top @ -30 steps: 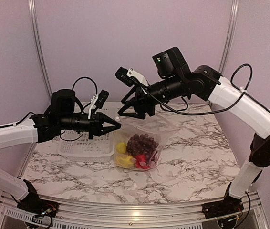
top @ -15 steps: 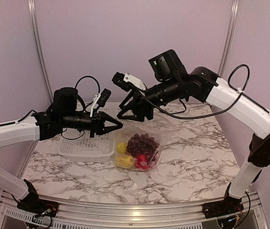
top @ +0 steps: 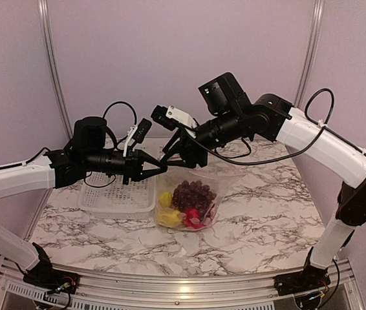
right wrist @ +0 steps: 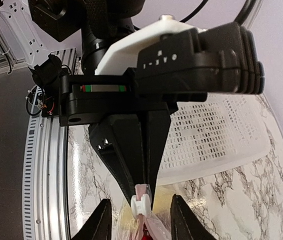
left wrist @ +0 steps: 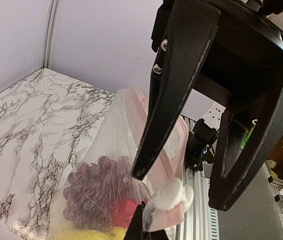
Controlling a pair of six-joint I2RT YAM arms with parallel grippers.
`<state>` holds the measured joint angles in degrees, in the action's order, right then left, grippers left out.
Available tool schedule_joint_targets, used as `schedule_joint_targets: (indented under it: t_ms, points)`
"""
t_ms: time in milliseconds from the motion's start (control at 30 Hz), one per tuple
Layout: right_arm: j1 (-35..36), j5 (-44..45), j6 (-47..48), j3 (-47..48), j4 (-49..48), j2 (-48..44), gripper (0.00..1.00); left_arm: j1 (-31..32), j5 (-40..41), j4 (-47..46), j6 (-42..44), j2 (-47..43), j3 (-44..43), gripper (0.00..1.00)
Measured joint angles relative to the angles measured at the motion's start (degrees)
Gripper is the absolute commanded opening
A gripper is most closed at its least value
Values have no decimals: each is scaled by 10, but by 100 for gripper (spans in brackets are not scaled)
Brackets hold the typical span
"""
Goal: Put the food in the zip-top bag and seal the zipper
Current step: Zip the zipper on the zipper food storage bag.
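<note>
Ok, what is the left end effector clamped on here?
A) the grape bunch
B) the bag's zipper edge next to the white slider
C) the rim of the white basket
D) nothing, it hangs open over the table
B: the right wrist view shows the left end effector shut on the zipper right beside the slider tab, apart from the basket and above the grape bunch in the zip-top bag.

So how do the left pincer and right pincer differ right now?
Left pincer is shut, pinching the zipper; right pincer stands open, holding nothing. Left reaches in from the left; right angles down from the right, straddling the white slider. Both meet at the zip-top bag mouth.
</note>
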<state>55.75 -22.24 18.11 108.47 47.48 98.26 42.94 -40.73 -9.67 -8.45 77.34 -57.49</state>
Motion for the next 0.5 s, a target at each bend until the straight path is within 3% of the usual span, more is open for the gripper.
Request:
schedule_joint_targets:
  t_ms: [500]
  points:
    - [0,16,7,-7,2,2,17,-3,-12,2,-2,14,-13,0]
